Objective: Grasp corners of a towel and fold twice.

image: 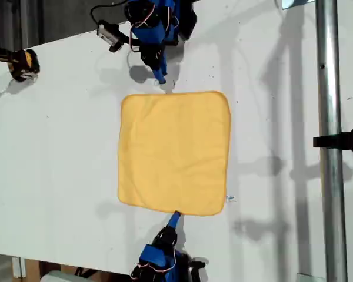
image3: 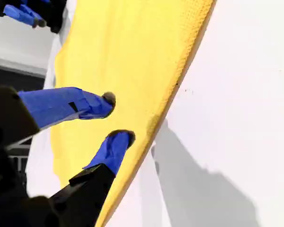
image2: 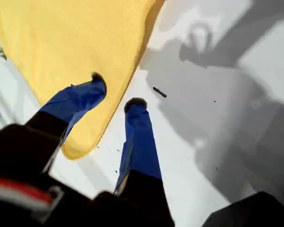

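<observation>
The yellow towel (image: pixel 173 153) lies flat and unfolded on the white table, a small white tag (image: pixel 229 198) by its lower right corner in the exterior view. My first gripper (image: pixel 160 79) is at the towel's top edge in the exterior view. In the first wrist view it (image2: pixel 116 92) stands open, one finger over the towel (image2: pixel 75 42) and the other over bare table. My second gripper (image: pixel 176 216) is at the bottom edge. It (image3: pixel 116 118) is open, with both fingertips over the towel (image3: pixel 132 56) just inside the edge. Neither gripper holds anything.
A metal pole (image: pixel 328 141) with a black clamp (image: pixel 348 140) runs down the exterior view's right. A small camera module (image: pixel 110 33) hangs beside the top arm. A yellow-and-black object (image: pixel 23 61) sits at the exterior view's left edge. A dark speck (image2: pixel 159 92) lies on the table.
</observation>
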### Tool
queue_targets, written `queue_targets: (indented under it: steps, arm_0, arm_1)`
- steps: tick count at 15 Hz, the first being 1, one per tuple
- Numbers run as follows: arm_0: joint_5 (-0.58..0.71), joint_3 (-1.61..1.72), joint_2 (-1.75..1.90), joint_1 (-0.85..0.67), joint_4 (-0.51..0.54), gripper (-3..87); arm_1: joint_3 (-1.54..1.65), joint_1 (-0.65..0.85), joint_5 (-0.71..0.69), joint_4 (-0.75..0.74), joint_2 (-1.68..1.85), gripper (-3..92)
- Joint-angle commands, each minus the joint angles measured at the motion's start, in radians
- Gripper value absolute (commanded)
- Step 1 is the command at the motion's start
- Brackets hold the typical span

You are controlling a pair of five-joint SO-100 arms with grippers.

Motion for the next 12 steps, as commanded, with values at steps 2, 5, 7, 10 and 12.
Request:
queue_targets:
  steps: [2, 5, 7, 10, 12]
  arm_0:
    - [-0.48, 0.003, 0.006, -0.179, 0.0, -0.9]
    - [-0.48, 0.003, 0.006, -0.179, 0.0, -0.9]
    - [-0.48, 0.003, 0.006, -0.179, 0.0, -0.9]
    - [-0.48, 0.003, 0.006, -0.179, 0.0, -0.9]
    - [-0.48, 0.003, 0.006, -0.179, 0.0, -0.9]
  arm_1:
    - [-0.055, 0.0, -0.005, 0.044, 0.002, 0.2]
    - [-0.055, -0.002, -0.005, 0.046, 0.002, 0.4]
    - [-0.083, -0.015, -0.005, 0.032, 0.002, -0.1]
    - [-0.195, -0.04, -0.018, 0.034, -0.003, -0.1]
    - [-0.308, -0.064, -0.044, 0.017, -0.086, -0.1]
